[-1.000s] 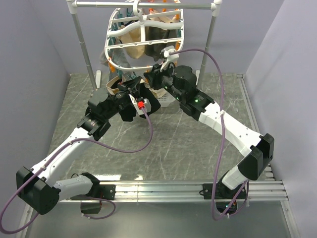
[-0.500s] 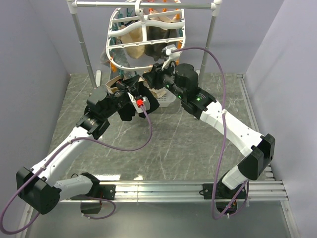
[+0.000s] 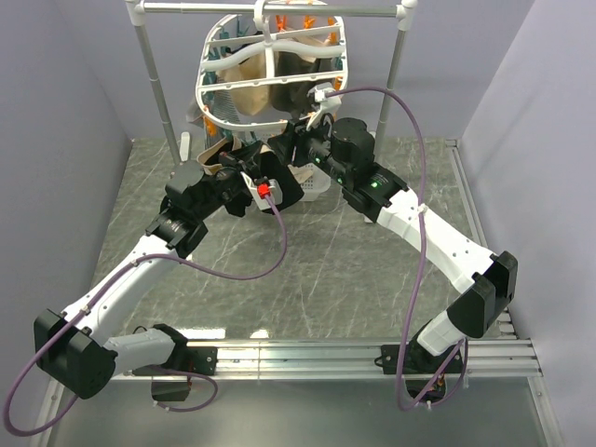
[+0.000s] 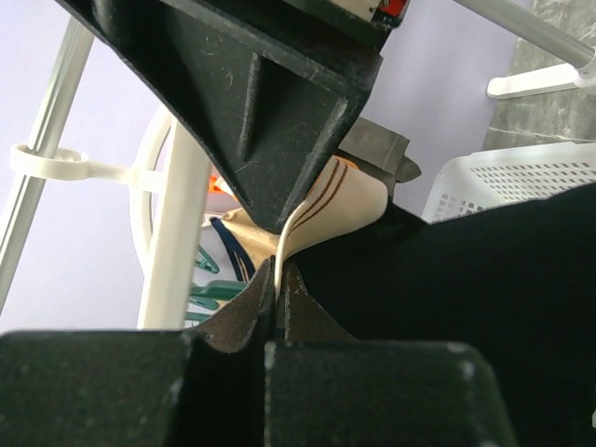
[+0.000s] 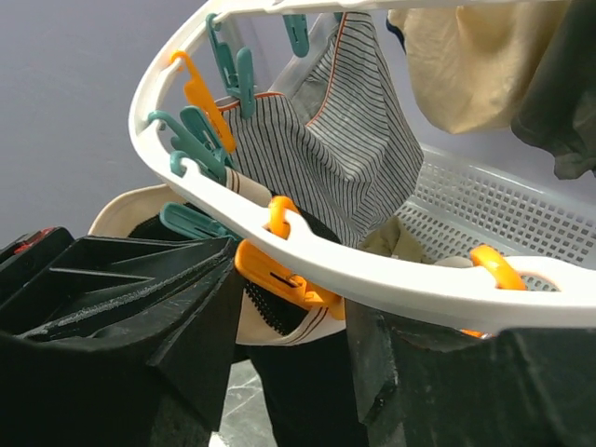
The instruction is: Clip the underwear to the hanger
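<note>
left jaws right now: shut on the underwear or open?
Shut. Left wrist view: the jaws of the left gripper meet on the underwear, its beige waistband pinched between them.

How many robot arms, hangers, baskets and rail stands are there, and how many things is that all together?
Robot arms: 2
Hanger: 1
Basket: 1
Rail stand: 1
Total: 5
</note>
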Controlling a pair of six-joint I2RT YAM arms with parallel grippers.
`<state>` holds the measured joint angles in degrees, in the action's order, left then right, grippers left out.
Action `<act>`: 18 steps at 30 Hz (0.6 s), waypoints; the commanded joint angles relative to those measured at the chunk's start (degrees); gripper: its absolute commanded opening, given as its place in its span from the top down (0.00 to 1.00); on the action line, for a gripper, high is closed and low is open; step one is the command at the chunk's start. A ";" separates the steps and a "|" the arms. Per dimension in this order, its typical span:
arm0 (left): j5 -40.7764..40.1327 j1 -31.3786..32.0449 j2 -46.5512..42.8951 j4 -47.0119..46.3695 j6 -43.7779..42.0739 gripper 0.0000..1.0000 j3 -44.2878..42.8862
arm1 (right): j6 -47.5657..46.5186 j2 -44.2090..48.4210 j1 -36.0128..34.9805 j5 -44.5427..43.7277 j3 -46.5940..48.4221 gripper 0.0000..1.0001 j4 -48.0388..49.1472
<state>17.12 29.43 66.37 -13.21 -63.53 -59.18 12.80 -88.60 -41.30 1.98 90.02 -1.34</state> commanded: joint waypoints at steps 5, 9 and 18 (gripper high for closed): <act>1.42 -0.51 -0.01 -1.99 1.21 1.00 -2.52 | 1.70 1.15 0.87 1.01 3.06 0.40 0.64; 1.51 -0.43 -0.10 -2.26 1.21 1.00 -2.43 | 2.23 1.32 0.96 1.54 4.20 0.37 0.20; 1.51 -0.51 -0.10 -3.22 1.65 1.00 -2.43 | 4.34 2.46 1.57 3.21 5.78 0.28 0.38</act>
<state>17.32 29.21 66.39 -13.67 -63.24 -59.18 15.64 -88.58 -40.42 4.01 92.79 -2.20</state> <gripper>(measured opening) 0.017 0.709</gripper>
